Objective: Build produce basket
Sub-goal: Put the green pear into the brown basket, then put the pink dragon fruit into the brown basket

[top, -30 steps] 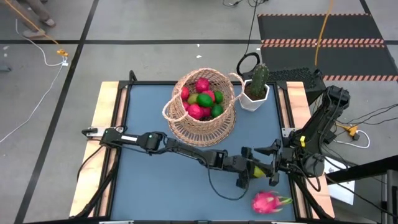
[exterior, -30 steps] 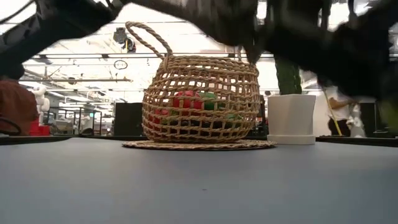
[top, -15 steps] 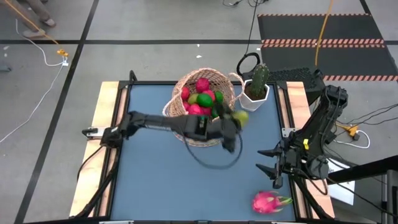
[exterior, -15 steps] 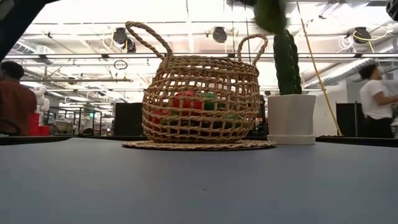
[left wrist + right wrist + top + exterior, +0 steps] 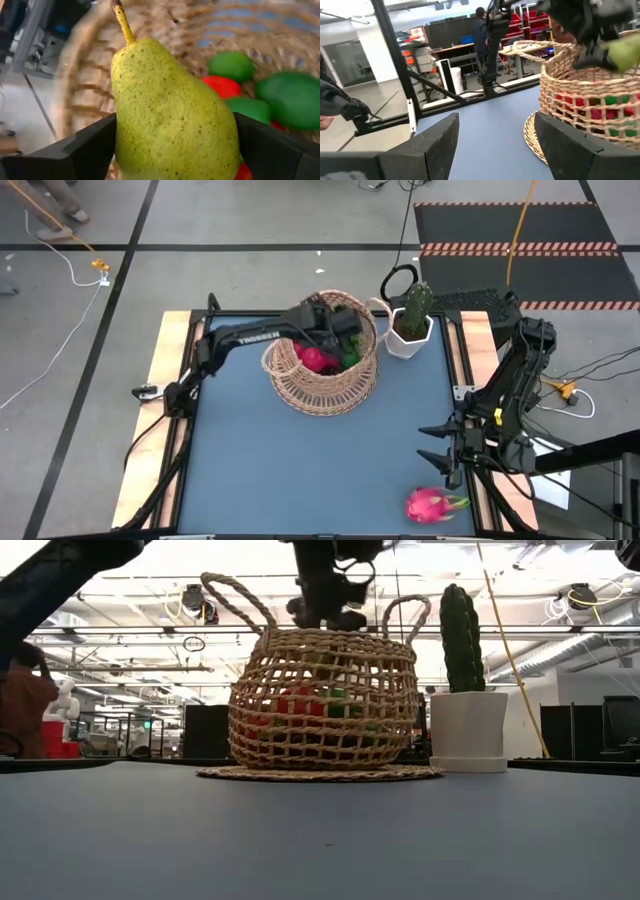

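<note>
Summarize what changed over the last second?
The left gripper carried the pear from the table's near right side, by the right gripper, up and across to above the basket; it stays shut on the pear, not yet released. The right gripper pulled back slightly toward the table's right edge, open. Basket, cactus pot and dragon fruit have not moved.

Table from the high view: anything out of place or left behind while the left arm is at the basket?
One piece: the pink dragon fruit with green tips lies alone at the table's near right edge, far from the round tan woven wicker basket. The left gripper holds a yellow-green pear over the basket. The right gripper waits open.
</note>
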